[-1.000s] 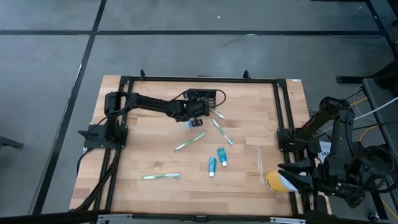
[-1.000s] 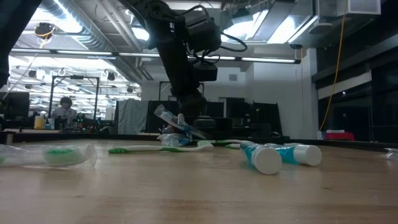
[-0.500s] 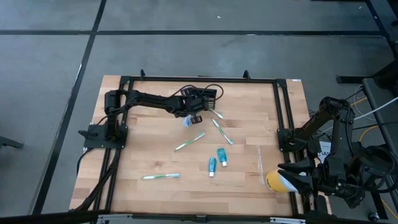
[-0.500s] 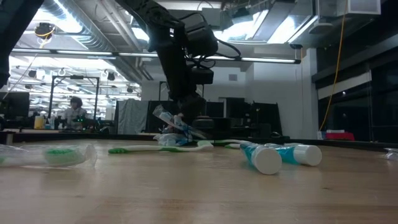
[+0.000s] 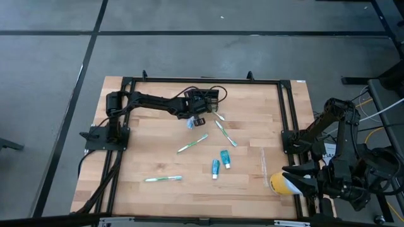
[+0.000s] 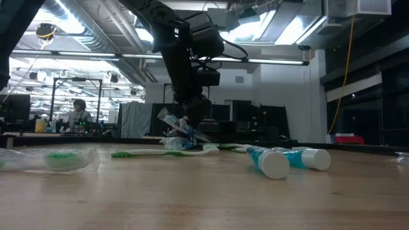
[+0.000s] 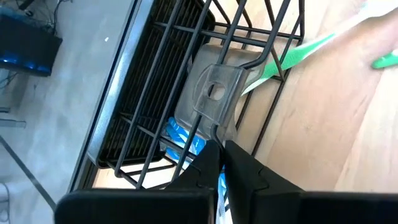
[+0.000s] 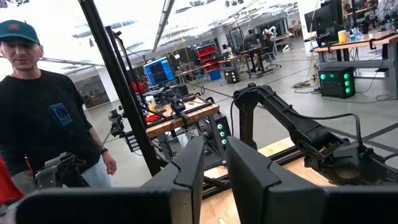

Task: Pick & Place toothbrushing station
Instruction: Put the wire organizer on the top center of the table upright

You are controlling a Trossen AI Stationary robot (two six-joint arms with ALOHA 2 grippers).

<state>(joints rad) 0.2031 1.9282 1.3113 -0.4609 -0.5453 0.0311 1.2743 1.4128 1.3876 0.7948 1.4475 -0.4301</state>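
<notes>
The left gripper [image 7: 219, 149] has its jaws clenched on a wire of the small black rectangular wire-mesh holder [image 7: 186, 81], at the far middle of the wooden surface [image 5: 158, 151]. The right gripper [image 8: 214, 162], jaws parted and empty, waits off the surface's near right corner.

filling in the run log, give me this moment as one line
left gripper: shut on wire of black mesh holder, far side of table | right gripper: open, parked off right edge | toothbrushes, toothpaste tubes on table
</notes>
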